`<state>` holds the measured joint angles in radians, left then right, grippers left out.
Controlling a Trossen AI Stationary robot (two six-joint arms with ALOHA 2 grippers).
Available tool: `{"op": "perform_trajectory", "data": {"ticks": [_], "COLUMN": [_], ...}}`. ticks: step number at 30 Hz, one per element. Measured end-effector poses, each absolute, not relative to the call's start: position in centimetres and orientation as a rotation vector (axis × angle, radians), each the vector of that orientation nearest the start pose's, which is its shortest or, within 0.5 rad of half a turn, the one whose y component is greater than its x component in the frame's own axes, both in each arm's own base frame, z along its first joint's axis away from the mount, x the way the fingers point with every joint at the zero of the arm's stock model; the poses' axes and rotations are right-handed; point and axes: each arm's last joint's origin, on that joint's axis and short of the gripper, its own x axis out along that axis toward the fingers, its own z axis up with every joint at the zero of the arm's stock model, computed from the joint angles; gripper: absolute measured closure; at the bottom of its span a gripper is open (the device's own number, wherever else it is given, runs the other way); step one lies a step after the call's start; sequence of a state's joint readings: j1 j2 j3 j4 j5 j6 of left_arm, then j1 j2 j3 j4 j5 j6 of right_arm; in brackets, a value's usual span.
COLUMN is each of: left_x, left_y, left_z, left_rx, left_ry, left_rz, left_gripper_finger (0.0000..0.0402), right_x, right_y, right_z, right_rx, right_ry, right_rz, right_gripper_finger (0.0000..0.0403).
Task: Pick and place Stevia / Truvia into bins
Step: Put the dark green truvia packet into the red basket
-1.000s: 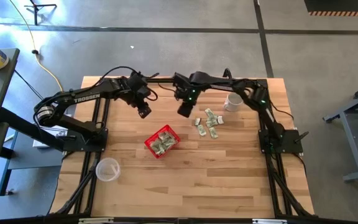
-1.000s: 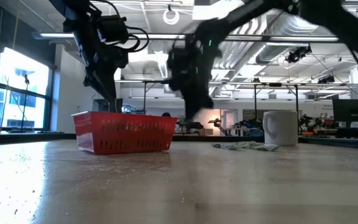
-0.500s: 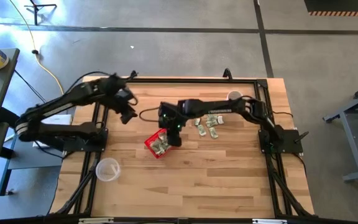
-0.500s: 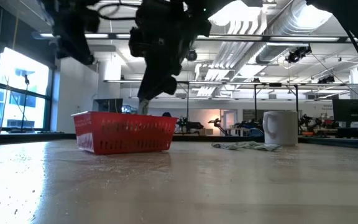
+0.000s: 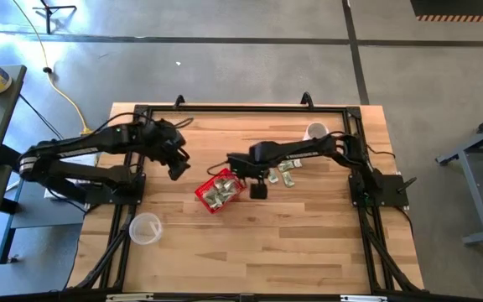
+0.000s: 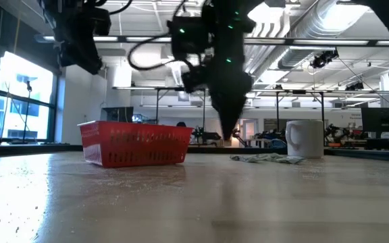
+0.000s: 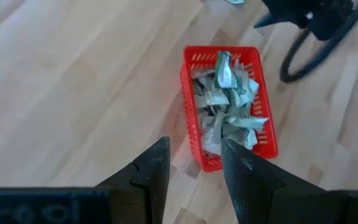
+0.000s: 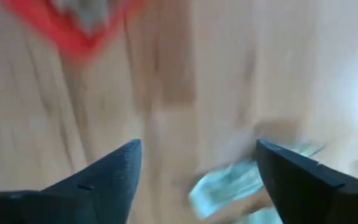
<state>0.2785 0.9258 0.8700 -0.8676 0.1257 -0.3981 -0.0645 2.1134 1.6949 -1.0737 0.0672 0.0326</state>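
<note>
A clear cup (image 5: 145, 227) stands by the desk's (image 5: 292, 243) left rail. Mid-desk, the sachet-filled red basket (image 5: 218, 191) sits beside the right hand (image 5: 258, 190), fingers spread, empty. Loose sachets (image 5: 285, 174) lie just beyond. The left hand (image 5: 177, 170) hovers nearby, fingers apart. Farthest, a white mug (image 5: 314, 132).

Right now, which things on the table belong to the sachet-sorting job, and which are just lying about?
Part of the job:
- red basket, already holding sachets
- loose sachets on the table beside it
- right pincer, open, next to the basket
- left pincer, empty, hovering by the basket

Just lying about:
- white mug
- clear plastic cup
</note>
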Motion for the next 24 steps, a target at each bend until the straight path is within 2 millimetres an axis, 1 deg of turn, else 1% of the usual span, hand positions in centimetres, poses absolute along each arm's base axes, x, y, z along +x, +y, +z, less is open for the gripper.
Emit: {"op": "perform_trajectory", "data": {"ticks": [2, 4, 7, 9, 12, 14, 16, 19, 22, 24], "left_x": [16.6, 16.8, 16.8, 16.9, 17.3, 17.6, 17.7, 17.8, 17.9, 17.9], "left_y": [4.0, 3.8, 3.7, 3.8, 3.9, 4.0, 4.0, 4.1, 4.1, 4.1], "left_z": [27.8, 27.1, 26.9, 27.0, 27.3, 27.5, 27.7, 27.8, 27.8, 27.8], "left_rx": [-0.544, -0.527, -0.497, -0.491, -0.485, -0.476, -0.460, -0.407, -0.360, -0.342], "left_ry": [0.892, 0.923, 0.922, 0.904, 0.850, 0.818, 0.793, 0.789, 0.786, 0.789], "left_rz": [0.315, 0.324, 0.355, 0.368, 0.362, 0.352, 0.342, 0.333, 0.321, 0.315], "left_gripper_finger": [0.0223, 0.0223, 0.0223, 0.0223, 0.0223, 0.0223, 0.0223, 0.0223, 0.0223, 0.0223], "right_x": [39.6, 38.4, 36.6, 35.5, 34.7, 34.5, 34.9, 35.4, 35.8, 35.8], "right_y": [-3.0, -3.3, -4.6, -6.2, -9.2, -10.6, -10.8, -9.9, -9.2, -9.0], "right_z": [18.0, 17.4, 16.7, 16.9, 16.6, 16.0, 15.8, 15.0, 14.2, 13.6], "right_rx": [0.050, 0.054, 0.111, 0.276, 0.638, 0.778, 0.839, 0.875, 0.876, 0.848], "right_ry": [1.500, 1.470, 1.409, 1.341, 1.219, 1.163, 1.116, 1.136, 1.121, 1.126], "right_rz": [-0.139, -0.147, -0.233, -0.337, -0.545, -0.634, -0.657, -0.673, -0.748, -0.831], "right_gripper_finger": [0.0086, 0.0081, 0.0081, 0.0081, 0.0080, 0.0080, 0.0080, 0.0080, 0.0082, 0.0092]}}
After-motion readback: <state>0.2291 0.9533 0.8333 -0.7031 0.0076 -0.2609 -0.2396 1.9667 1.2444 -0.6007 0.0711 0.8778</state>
